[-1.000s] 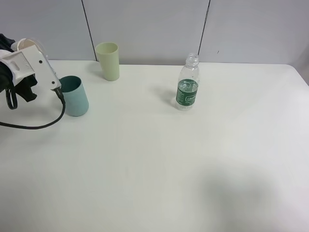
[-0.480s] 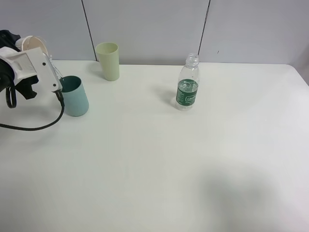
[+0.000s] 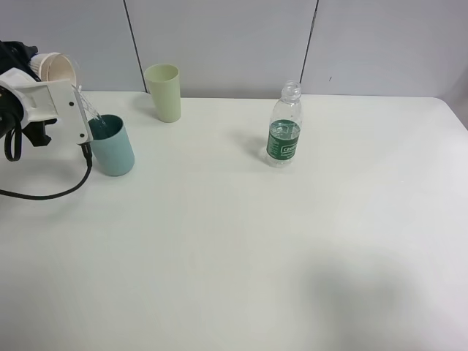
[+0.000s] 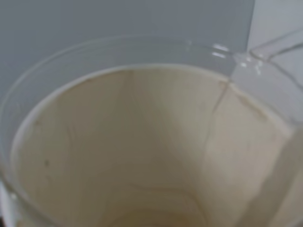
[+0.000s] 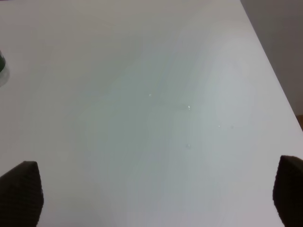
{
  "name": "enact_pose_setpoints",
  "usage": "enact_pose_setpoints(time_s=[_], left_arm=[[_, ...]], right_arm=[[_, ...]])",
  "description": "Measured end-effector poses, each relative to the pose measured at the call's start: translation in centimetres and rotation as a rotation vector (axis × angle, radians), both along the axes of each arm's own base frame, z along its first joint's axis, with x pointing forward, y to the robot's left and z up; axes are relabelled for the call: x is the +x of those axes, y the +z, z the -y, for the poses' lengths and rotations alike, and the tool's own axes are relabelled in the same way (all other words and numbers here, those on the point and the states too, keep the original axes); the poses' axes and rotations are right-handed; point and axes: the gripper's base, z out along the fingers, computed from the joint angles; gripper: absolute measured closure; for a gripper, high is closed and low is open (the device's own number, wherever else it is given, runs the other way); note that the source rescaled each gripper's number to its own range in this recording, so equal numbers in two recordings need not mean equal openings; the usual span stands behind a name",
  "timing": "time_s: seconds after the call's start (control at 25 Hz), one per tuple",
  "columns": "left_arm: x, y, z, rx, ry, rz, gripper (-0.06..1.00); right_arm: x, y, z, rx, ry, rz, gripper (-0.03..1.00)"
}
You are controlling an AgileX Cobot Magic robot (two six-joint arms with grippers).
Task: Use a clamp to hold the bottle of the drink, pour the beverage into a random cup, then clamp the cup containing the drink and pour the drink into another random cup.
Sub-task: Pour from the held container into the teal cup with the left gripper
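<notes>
At the far left my left gripper (image 3: 40, 71) is shut on the paper cup (image 3: 58, 67), which is tipped over toward the teal tumbler (image 3: 112, 145). A thin stream of clear beverage (image 3: 91, 112) falls from the cup's lip into the tumbler. In the left wrist view the cup's beige inside (image 4: 142, 151) fills the picture, with clear liquid along its rim. The bottle (image 3: 284, 124) stands upright mid-table with its cap off and a little liquid in it. In the right wrist view my right gripper (image 5: 154, 191) is open above bare table, well clear of all the task's things.
A pale yellow-green tumbler (image 3: 163, 92) stands upright at the back, behind the teal one. A black cable (image 3: 51, 191) hangs from the left arm onto the table. A few droplets (image 5: 188, 108) lie on the white table (image 3: 241, 241) below the right gripper.
The left gripper has lifted and tipped the paper cup further over the teal tumbler, and the beverage now streams out. The bottle and both tumblers have not moved.
</notes>
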Motion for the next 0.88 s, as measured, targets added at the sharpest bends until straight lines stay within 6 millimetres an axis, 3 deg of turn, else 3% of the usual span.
enact_pose_setpoints(time_s=[0.88], left_arm=[[0.22, 0.08, 0.05, 0.140, -0.013, 0.030, 0.94]], right_arm=[[0.00, 0.00, 0.00, 0.000, 0.000, 0.000, -0.03]])
